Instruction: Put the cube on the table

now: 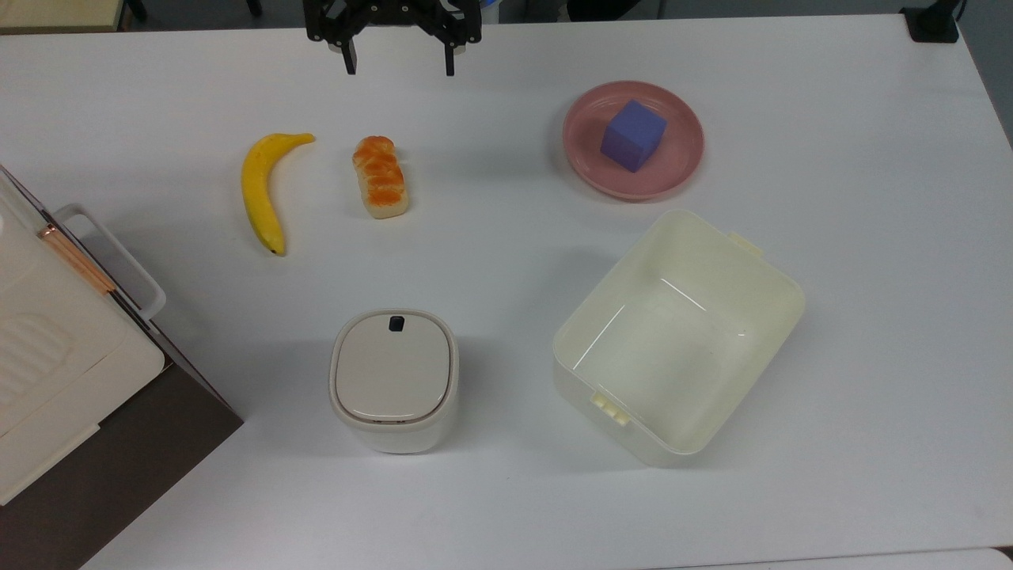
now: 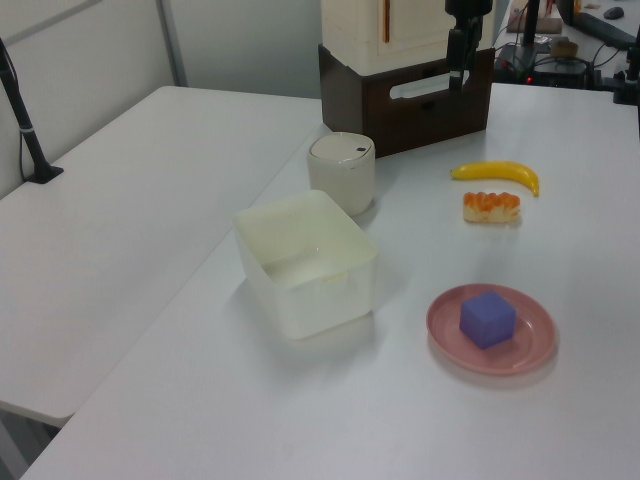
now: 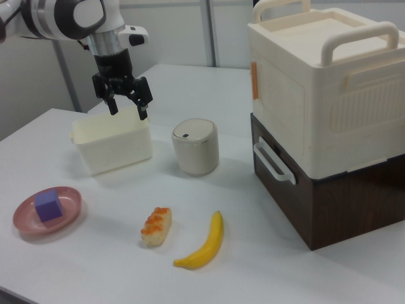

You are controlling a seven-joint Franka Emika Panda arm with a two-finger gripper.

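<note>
The blue-purple cube (image 1: pixel 631 134) (image 2: pixel 487 318) (image 3: pixel 49 206) sits in the middle of a round pink plate (image 1: pixel 682 169) (image 2: pixel 533 350) (image 3: pixel 71 211) on the white table (image 1: pixel 870 237) (image 2: pixel 150 200) (image 3: pixel 95 269). My gripper (image 1: pixel 400 67) (image 2: pixel 457 72) (image 3: pixel 128 111) hangs open and empty above the table at the top view's upper edge. It is well to the left of the plate in the top view, and beyond the banana and bread roll. Nothing is between its fingers.
A banana (image 1: pixel 261 190) and a bread roll (image 1: pixel 381 176) lie below the gripper in the top view. An open cream box (image 1: pixel 677 336) stands just below the plate. A small lidded bin (image 1: pixel 394 378) and a cream case on a brown cabinet (image 3: pixel 323 114) stand further left.
</note>
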